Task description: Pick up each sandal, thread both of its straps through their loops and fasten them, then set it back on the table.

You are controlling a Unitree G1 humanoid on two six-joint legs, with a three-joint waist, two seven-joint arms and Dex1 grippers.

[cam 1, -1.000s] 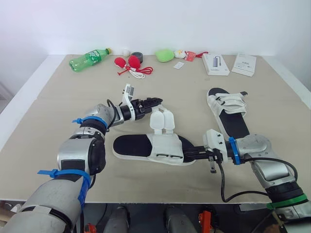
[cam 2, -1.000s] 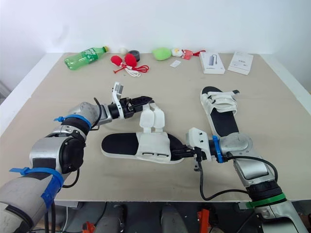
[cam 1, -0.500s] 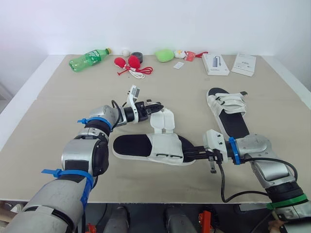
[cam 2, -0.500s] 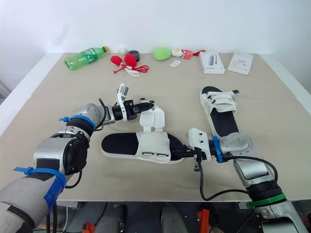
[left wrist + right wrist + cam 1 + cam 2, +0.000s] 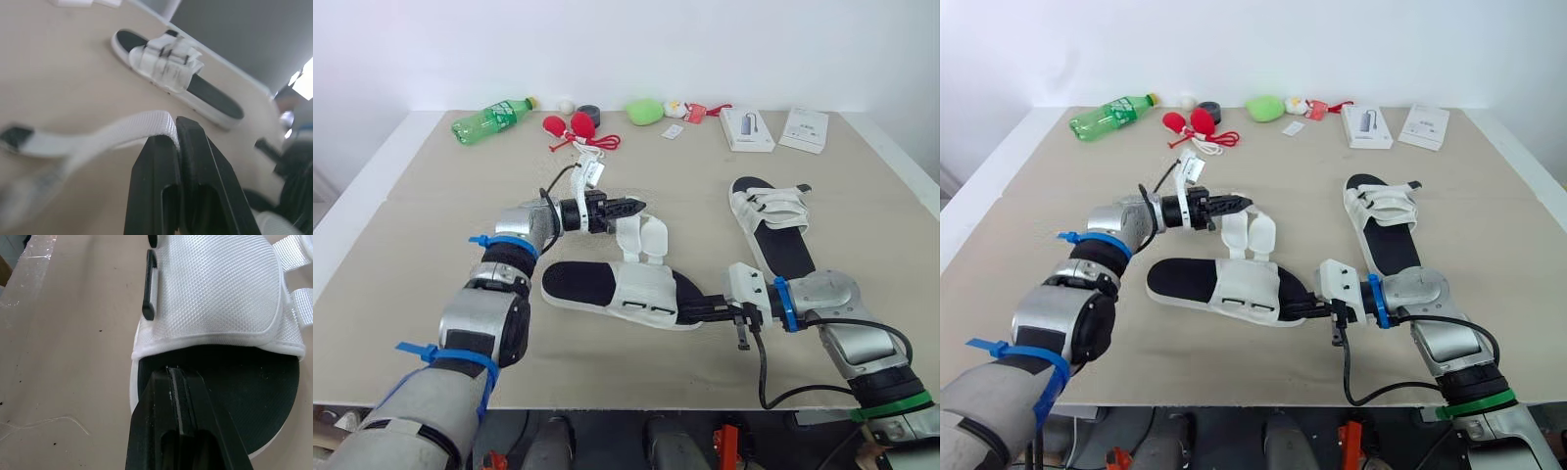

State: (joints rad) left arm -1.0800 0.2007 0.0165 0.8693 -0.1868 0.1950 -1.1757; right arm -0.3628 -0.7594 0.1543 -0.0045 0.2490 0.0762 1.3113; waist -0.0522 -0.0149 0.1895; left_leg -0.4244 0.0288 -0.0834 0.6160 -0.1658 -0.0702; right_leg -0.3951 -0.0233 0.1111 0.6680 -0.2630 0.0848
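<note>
Sandal (image 5: pixel 636 294), near, unfastened: left claw (image 5: pixel 631 207) newly clamped on one strap (image 5: pixel 122 129), shoe swung slightly on bench (image 5: pixel 431 196); right claw (image 5: pixel 695 312) pressing down on its sole. Threading likely next.

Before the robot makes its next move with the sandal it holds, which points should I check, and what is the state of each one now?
1. Left pincer shut on the white woven strap: ok, the strap end is pinched between its fingers.
2. Right pincer shut and pressing down on the black sole of the near white-and-black sandal: ok.
3. Held strap passed through the black plastic loop: not ok, the loop is empty.
4. Second white-and-black sandal lying apart from both arms: ok.
5. Second sandal's straps fastened: cannot tell.
</note>
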